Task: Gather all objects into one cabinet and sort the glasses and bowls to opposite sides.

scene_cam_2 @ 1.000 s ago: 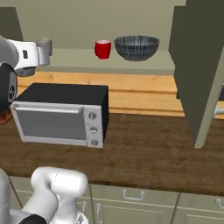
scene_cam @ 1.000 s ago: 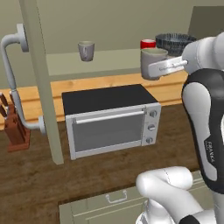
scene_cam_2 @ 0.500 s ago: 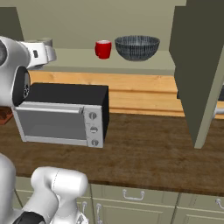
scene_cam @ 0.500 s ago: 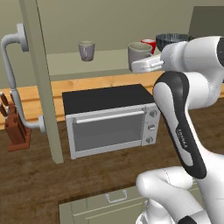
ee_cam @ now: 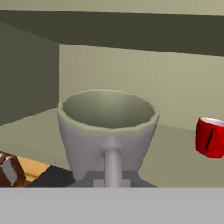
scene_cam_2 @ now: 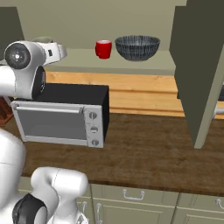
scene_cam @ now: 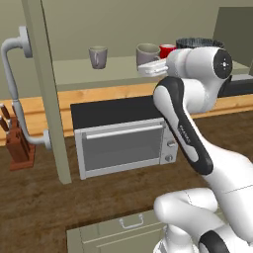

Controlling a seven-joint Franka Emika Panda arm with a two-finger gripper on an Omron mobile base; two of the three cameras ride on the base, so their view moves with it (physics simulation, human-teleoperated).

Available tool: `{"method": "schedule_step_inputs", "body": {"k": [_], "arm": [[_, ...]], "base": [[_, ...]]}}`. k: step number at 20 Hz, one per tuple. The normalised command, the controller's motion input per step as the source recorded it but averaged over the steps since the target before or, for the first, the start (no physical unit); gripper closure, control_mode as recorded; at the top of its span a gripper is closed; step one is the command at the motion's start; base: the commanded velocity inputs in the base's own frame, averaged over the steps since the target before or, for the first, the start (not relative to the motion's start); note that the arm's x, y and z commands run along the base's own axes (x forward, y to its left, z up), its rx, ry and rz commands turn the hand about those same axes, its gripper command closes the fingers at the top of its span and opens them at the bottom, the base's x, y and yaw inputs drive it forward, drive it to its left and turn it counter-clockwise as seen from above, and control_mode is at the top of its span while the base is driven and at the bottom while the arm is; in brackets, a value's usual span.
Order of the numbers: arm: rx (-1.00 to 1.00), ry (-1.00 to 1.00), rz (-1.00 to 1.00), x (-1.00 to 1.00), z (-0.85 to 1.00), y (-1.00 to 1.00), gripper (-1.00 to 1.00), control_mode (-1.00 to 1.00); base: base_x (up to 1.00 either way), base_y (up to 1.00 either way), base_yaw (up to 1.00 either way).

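Observation:
My gripper [scene_cam: 149,67] is shut on the handle of a grey mug [scene_cam: 147,53], held upright at the front edge of the cabinet shelf [scene_cam: 118,70]. In the hand view this mug [ee_cam: 107,127] stands just beyond the fingertips [ee_cam: 94,178], its handle towards the camera. A second grey mug [scene_cam: 98,57] stands further left on the shelf. The red cup [scene_cam: 167,49] is just right of the held mug, also seen as red cup [scene_cam_2: 103,48] and red cup [ee_cam: 210,136]. Right of it sits the dark ribbed bowl [scene_cam_2: 137,47].
A silver toaster oven [scene_cam: 123,143] stands on the counter below the shelf. The left cabinet door [scene_cam: 47,89] hangs open with its tubular handle [scene_cam: 10,74]; the right door [scene_cam_2: 199,65] is open too. A knife block [scene_cam: 19,144] is at the far left.
The arm has swung left and towards the shelf, carrying the grey mug from in front of the red cup to its left.

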Motion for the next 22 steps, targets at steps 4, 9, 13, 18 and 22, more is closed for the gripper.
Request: {"method": "schedule_step_inputs", "body": {"k": [4, 9, 13, 18, 22], "arm": [[0.00, 0.00, 0.00, 0.46, 0.27, 0.12, 1.00, -1.00], [0.00, 0.07, 0.00, 0.59, 0.00, 0.12, 1.00, -1.00], [0.00, 0.06, 0.00, 0.54, -0.11, 0.01, 1.00, -1.00], [0.00, 0.00, 0.00, 0.71, -0.22, 0.11, 1.00, -1.00], [0.00, 0.00, 0.00, 0.63, -0.38, 0.22, 1.00, -1.00]], "base": [[0.00, 0.00, 0.00], [0.00, 0.00, 0.00], [0.00, 0.00, 0.00], [0.00, 0.00, 0.00], [0.00, 0.00, 0.00]]}}
